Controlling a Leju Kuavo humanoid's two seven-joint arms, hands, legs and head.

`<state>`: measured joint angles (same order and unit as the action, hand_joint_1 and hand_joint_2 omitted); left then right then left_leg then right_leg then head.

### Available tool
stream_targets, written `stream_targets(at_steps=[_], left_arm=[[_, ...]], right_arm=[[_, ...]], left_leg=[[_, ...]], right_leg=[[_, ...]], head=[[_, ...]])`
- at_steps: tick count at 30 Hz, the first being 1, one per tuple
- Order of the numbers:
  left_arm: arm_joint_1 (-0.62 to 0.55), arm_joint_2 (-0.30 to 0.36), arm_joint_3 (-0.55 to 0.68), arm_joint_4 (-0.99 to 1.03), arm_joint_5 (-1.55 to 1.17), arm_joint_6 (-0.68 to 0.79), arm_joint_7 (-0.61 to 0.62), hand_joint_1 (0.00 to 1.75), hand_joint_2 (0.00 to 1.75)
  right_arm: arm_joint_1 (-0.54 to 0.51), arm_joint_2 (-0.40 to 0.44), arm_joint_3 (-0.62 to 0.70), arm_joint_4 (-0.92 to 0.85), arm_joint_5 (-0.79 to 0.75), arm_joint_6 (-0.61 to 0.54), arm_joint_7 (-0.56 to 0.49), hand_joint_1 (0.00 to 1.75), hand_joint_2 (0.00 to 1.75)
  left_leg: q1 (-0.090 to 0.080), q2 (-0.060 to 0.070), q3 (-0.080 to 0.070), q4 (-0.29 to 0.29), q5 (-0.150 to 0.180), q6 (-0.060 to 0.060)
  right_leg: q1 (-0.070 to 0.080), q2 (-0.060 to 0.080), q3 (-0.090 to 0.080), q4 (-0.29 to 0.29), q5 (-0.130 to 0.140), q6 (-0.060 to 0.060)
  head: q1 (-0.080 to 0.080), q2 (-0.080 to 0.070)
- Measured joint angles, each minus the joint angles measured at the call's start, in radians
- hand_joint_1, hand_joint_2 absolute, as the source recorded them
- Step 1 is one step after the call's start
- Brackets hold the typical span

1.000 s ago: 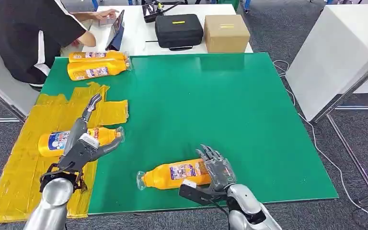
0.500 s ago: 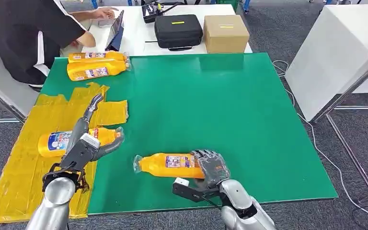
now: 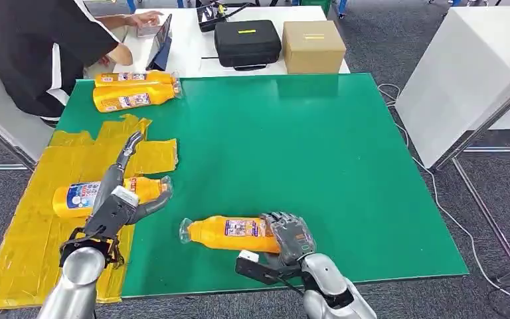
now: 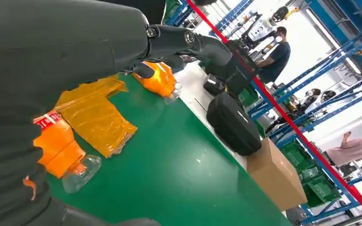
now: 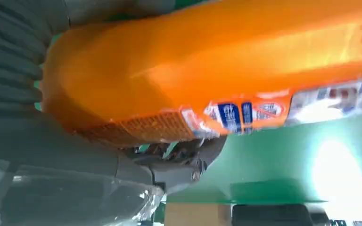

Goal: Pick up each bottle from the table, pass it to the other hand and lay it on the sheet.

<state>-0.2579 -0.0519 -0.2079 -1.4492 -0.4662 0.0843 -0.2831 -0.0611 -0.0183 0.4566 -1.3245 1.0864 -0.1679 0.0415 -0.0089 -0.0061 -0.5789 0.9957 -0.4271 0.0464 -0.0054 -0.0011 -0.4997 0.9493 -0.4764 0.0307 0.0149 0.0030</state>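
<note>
Head view: right hand [image 3: 291,234] grasps the base end of an orange bottle [image 3: 229,232] lying above the green mat [image 3: 292,153]. Left hand [image 3: 121,196], fingers spread and empty, hovers over a second orange bottle [image 3: 80,197] on the yellow sheet [image 3: 20,246].
Left wrist view: bottle's clear cap [image 4: 81,172] beside the sheet.
Right wrist view: fingers wrapped round the bottle.

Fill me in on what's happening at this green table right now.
The robot's right hand grips the base end of an orange bottle at the near edge of the green table. Its left hand hovers open, fingers spread, above a second bottle that lies on the yellow sheet. Two more bottles lie at the table's far left corner, where a person sits at the adjoining white table.
</note>
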Motion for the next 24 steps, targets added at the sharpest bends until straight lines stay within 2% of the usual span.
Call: stream_targets(at_steps=[5,7,20,24], left_arm=[[0.019,0.000,0.000,-0.013,0.010,0.001,0.000,0.00,1.75],[0.025,0.000,0.001,-0.018,0.015,0.002,-0.002,0.00,1.75],[0.032,0.000,0.001,-0.025,0.017,0.000,-0.003,0.00,1.75],[0.033,0.000,0.001,-0.028,0.121,-0.074,-0.029,0.00,1.75]], right_arm=[[0.033,0.021,-0.048,-0.048,-0.145,-0.191,-0.095,1.75,1.75],[0.036,0.026,-0.066,-0.062,-0.177,-0.227,-0.111,1.75,1.75],[0.054,0.033,-0.099,-0.088,-0.189,-0.233,-0.118,1.75,1.75],[0.059,0.041,-0.109,-0.088,-0.265,-0.299,-0.164,1.75,1.75]], left_leg=[[0.000,0.000,-0.001,0.000,0.000,0.000],[0.000,0.000,-0.001,0.000,0.000,0.000],[0.000,0.000,-0.001,0.000,0.000,0.000],[0.000,0.000,-0.001,0.000,0.000,0.000]], right_leg=[[0.000,0.000,-0.001,0.000,0.000,0.000],[0.000,0.000,-0.001,0.000,0.000,0.000],[0.000,0.000,-0.001,0.000,0.000,0.000],[0.000,0.000,-0.001,0.000,0.000,0.000]], head=[[0.000,0.000],[0.000,0.000],[0.000,0.000],[0.000,0.000]])
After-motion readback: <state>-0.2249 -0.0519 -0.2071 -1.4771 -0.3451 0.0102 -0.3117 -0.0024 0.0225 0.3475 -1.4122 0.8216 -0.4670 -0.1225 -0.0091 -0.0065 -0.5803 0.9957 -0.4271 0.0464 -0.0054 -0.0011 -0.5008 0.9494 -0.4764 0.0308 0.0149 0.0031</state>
